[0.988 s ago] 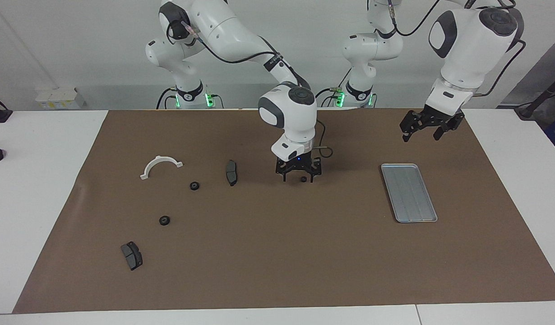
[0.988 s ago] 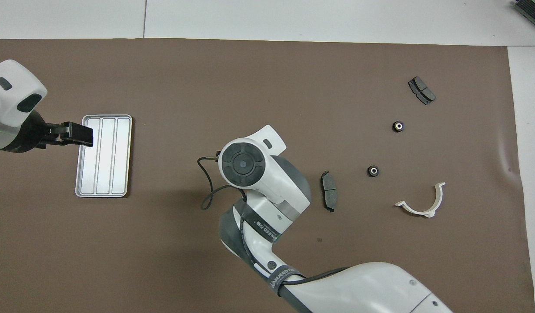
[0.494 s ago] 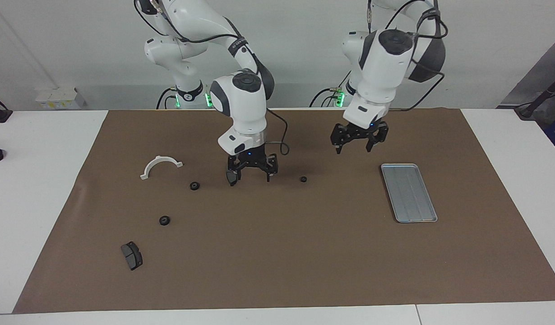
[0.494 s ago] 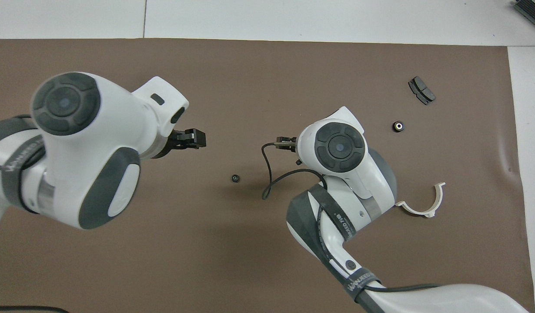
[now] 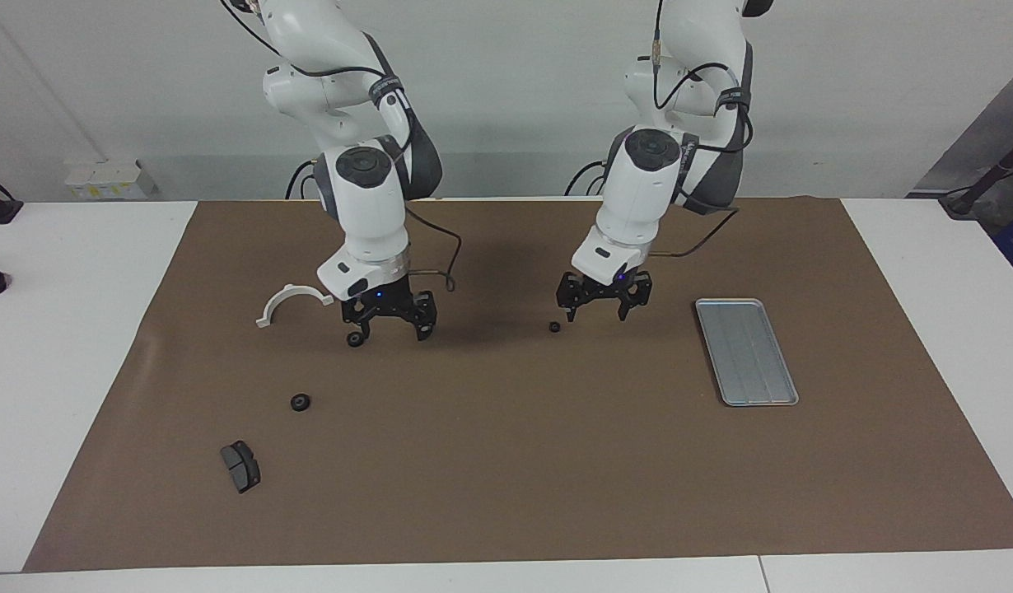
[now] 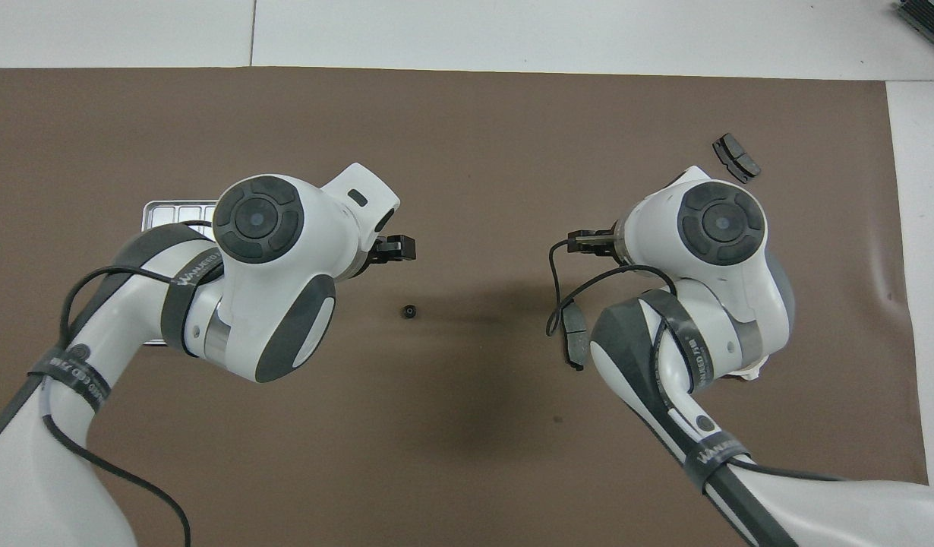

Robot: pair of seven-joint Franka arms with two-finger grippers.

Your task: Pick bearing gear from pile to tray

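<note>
Brown matting covered most of the white bench [image 5: 78, 346], with a plain pale wall past the robots' end. On it, toward the left arm's end, lay the tray [image 5: 746, 352], bare and holding no part yet.

Both arms hung over the mat. The left tool [image 5: 603, 303] hovered with its fingers spread and holding nothing, well above and beside a lone small gear [image 5: 554, 327] that lay on the mat between the two arms, well apart from the tray. The right tool [image 5: 389, 319] was likewise spread and empty, over the scattered parts: a second gear [image 5: 355, 339] lay well below the fingertips and off to the side, and a brake pad [image 6: 574, 343] lay under it, mostly hidden in the facing view.

The likeliest slip, as I judged it, was with the lone gear: being so small and round, it could roll or skid away if one finger met it first, or tip out of a shallow pinch on the way to the tray. The right tool risked catching the brake pad along with its gear, since the two lay close together.

A white half-ring [image 5: 293, 301] lay to one side of the right tool, too far off to be nudged. A third gear [image 5: 300, 403] and another brake pad [image 5: 240, 466] lay farther from the robots, out of the way. Nothing stood between the lone gear and the tray.
</note>
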